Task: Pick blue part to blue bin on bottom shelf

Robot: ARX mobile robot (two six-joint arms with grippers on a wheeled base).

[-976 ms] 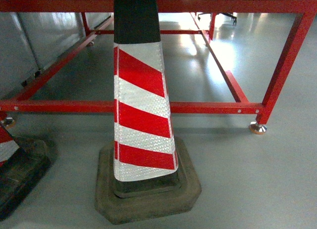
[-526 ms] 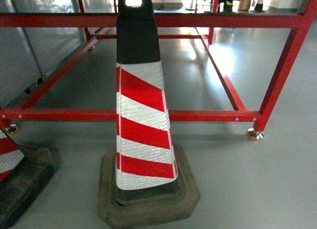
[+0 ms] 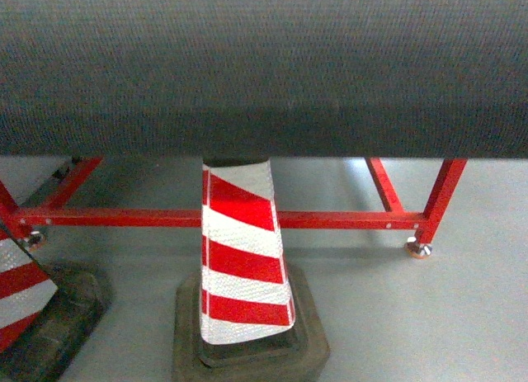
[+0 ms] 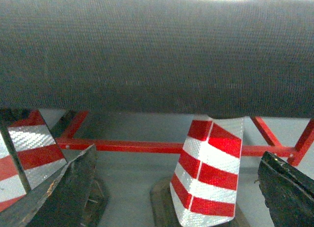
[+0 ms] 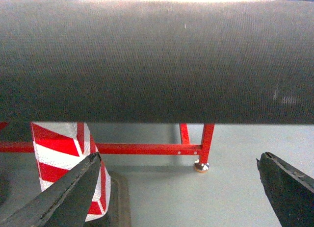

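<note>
A sliver of the blue part shows at the top edge of the left wrist view; the blue bin and the bottom shelf are out of view. A dark textured surface [image 3: 264, 68] fills the upper half of every view. My left gripper [image 4: 176, 188] is open, its dark fingers [image 4: 64, 188] wide apart with nothing between them, above the floor in front of a striped cone. My right gripper [image 5: 176, 192] is open too and holds nothing; its fingers [image 5: 289, 192] frame bare floor. Neither gripper shows in the head view.
A red-and-white traffic cone [image 3: 243, 258] on a dark rubber base stands straight ahead on the grey floor, and a second cone [image 3: 21, 291] is at the left. Behind them runs a low red steel frame [image 3: 330, 219] with a metal foot [image 3: 418, 249].
The head view has shifted: the dark textured surface now covers the upper half, hiding the cone's top and most of the red frame. The cone sits lower in the picture.
</note>
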